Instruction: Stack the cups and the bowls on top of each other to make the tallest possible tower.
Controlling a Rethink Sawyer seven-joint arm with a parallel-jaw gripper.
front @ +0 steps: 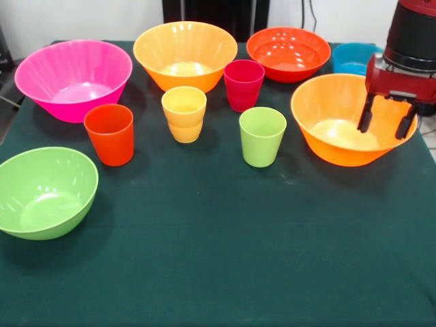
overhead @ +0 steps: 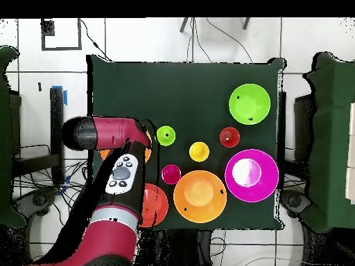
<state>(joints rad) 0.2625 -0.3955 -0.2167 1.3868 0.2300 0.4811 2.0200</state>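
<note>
- Hand (front: 388, 122), right of front view: both fingers point down, spread apart, nothing between them. Hangs over the orange bowl (front: 344, 129) at mid right; tips sit in front of the bowl's inner wall near its right rim. Contact w/ rim: can't tell.
- Overhead: arm covers most of that bowl, only a sliver shows beside it.
- Nothing stacked yet. All pieces sit apart on the green bench (front: 218, 259), mouths up.
- Bowls: pink bowl (front: 73, 78) upper left, second orange bowl (front: 185, 54) top centre, red-orange bowl (front: 289, 53) top right of centre, blue bowl (front: 354, 58) far top right (partly behind arm), lime bowl (front: 45, 192) lower left.
- Cups, centre of frame: orange-red cup (front: 110, 134), yellow cup (front: 184, 114), crimson cup (front: 244, 84), lime cup (front: 262, 136).
- Yellow cup shows a ridge partway down; maybe two nested, unsure.
- Handling (judgement): thin glossy plastic, so light, stiff, slick. Not fragile, but likely to skid on cloth or tip if nudged.
- Bowls: too wide to span; pinch the rim wall, one finger inside, one outside. Flared side may let it slip or swing.
- Cups: narrow enough to grip across the body or over the rim; taper favours gripping near the top.
- Tower likely needs pieces flipped, widest lowest.
</note>
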